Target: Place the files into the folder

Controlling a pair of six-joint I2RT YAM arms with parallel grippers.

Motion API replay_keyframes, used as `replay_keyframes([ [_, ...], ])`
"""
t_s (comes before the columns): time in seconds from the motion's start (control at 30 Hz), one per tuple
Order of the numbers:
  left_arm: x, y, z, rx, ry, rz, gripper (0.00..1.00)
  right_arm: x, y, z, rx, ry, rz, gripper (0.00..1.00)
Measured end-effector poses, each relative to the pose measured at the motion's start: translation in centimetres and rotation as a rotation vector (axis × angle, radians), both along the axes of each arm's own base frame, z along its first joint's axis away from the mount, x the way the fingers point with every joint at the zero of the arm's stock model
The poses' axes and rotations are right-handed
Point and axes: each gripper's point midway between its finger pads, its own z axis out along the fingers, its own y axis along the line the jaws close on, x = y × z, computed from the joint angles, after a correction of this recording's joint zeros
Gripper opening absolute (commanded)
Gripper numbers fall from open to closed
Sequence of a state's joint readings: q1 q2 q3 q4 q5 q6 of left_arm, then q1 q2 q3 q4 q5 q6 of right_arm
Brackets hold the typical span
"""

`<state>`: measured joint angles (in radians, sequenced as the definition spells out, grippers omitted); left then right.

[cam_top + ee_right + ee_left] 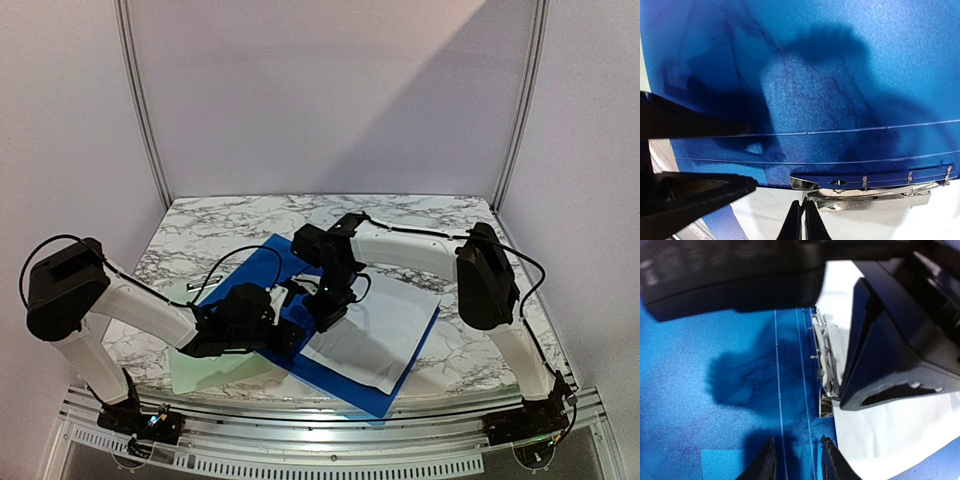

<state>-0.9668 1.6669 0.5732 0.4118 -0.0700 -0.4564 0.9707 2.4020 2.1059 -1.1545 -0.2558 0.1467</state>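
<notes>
Lying open on the bench [420,215], the folder [255,265] is looking slick; the sheet [370,335], light and limp, is resting beside the clip [870,200], best pinched at an edge; the left tool [797,465] is hovering parted, empty, near the clip; the right tool [803,220] is hovering closed beside it

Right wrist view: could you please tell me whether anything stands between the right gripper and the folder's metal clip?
Nothing visible does. The shut right gripper sits right beside the silver metal clip of the glossy blue plastic folder, over the white paper sheet; the left gripper stands aside.
</notes>
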Motion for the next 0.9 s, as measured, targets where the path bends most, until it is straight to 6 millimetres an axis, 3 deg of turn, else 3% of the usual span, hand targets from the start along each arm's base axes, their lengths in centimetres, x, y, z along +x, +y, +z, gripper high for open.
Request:
replay_keyframes([
  [0.17, -0.1, -0.1, 0.0, -0.003, 0.000, -0.004, 0.31, 0.2, 0.6, 0.4, 0.025, -0.023, 0.000, 0.17],
  [0.43, -0.2, -0.2, 0.0, -0.002, -0.002, -0.009, 0.31, 0.0, 0.7, 0.4, 0.029, -0.036, 0.001, 0.23],
  [0.77, -0.4, -0.5, 0.2, 0.011, -0.004, -0.030, 0.31, -0.1, 0.3, 0.8, 0.069, -0.053, -0.015, 0.46],
  [0.9, -0.5, -0.4, 0.1, 0.021, 0.003, -0.028, 0.31, -0.3, 0.3, 2.7, 0.143, -0.058, -0.022, 0.53],
])
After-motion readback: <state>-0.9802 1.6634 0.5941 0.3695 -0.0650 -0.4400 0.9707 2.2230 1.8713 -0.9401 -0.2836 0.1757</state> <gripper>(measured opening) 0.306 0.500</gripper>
